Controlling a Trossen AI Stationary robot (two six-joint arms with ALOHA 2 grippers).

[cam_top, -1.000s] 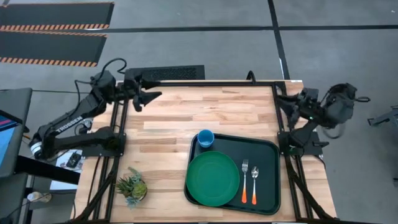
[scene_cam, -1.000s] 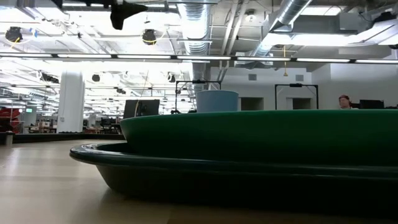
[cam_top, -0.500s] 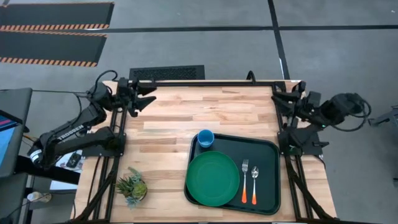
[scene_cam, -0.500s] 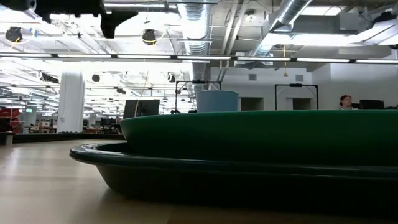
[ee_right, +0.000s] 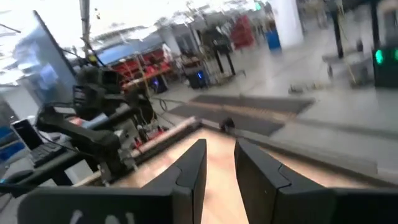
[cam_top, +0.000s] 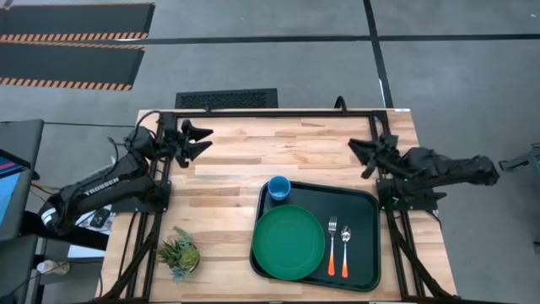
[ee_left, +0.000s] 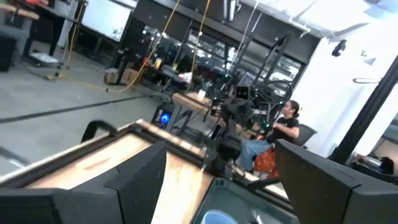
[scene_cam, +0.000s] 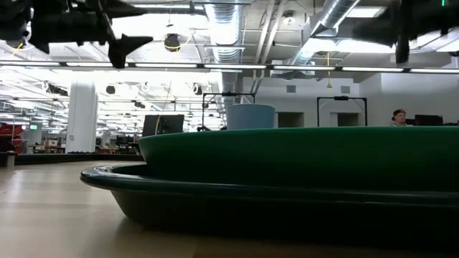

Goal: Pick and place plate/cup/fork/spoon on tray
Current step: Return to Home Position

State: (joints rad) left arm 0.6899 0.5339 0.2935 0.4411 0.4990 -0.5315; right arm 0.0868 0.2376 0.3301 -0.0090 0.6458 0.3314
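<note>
Two utensils, fork (cam_top: pixel 332 247) and spoon (cam_top: pixel 346 247), parallel, handles toward near edge; both jaws spread.

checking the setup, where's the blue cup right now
In the high view the cup stands at the tray's far left corner, just beyond the plate.

The high view looks straight down on the whole table (cam_top: pixel 278 160). The low view sits at tabletop height, close against the tray (scene_cam: pixel 237 197), facing the room. Both wrist views look across the table; all but the right wrist view share the tray area.
</note>
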